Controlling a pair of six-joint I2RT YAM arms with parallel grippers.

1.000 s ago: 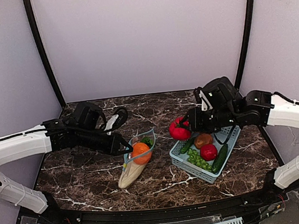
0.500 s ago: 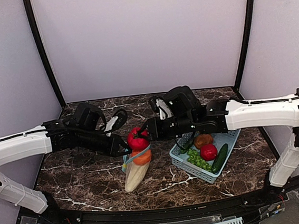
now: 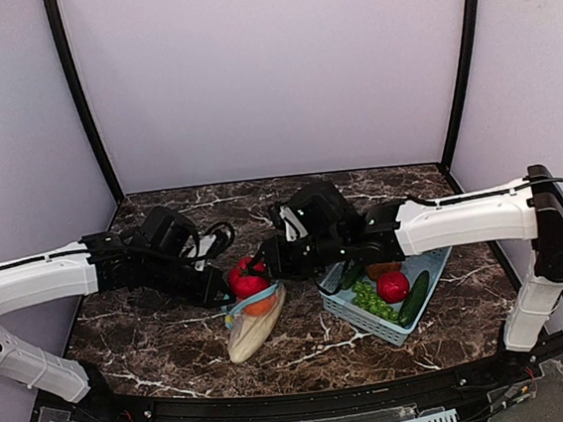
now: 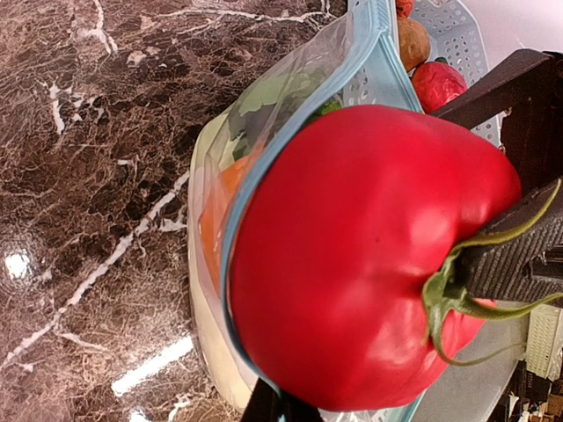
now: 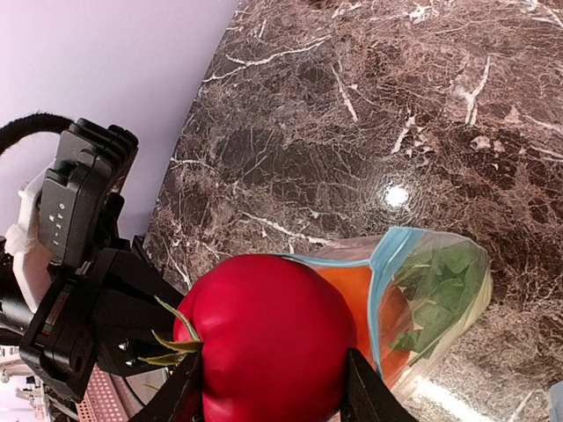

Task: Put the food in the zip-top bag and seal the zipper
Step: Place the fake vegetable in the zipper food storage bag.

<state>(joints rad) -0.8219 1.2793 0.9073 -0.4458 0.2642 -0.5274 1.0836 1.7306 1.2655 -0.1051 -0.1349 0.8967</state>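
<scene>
The zip-top bag (image 3: 254, 325) lies left of centre with a cream squash (image 3: 246, 339), an orange (image 5: 353, 297) and a green leafy piece (image 5: 438, 290) inside. My left gripper (image 3: 220, 290) is shut on the bag's mouth edge, holding the light blue zipper (image 4: 236, 264) up; its fingers (image 4: 274, 408) pinch that strip at the bottom of the left wrist view. My right gripper (image 5: 271, 367) is shut on a big red tomato (image 3: 247, 275), one finger (image 5: 362, 392) on each side. The tomato (image 4: 361, 255) sits right in the open mouth, partly past the blue strip.
A light blue lattice basket (image 3: 355, 321) stands to the right of the bag. It holds green pieces (image 3: 369, 298), a red round piece (image 3: 393, 286), a cucumber (image 3: 415, 298) and a brown piece (image 3: 383, 267). Pale walls and dark posts close in the marble table.
My right arm carried the tomato left from above the basket to the bag's mouth and lowered it in. The left gripper kept hold of the bag edge, which shifted slightly.
</scene>
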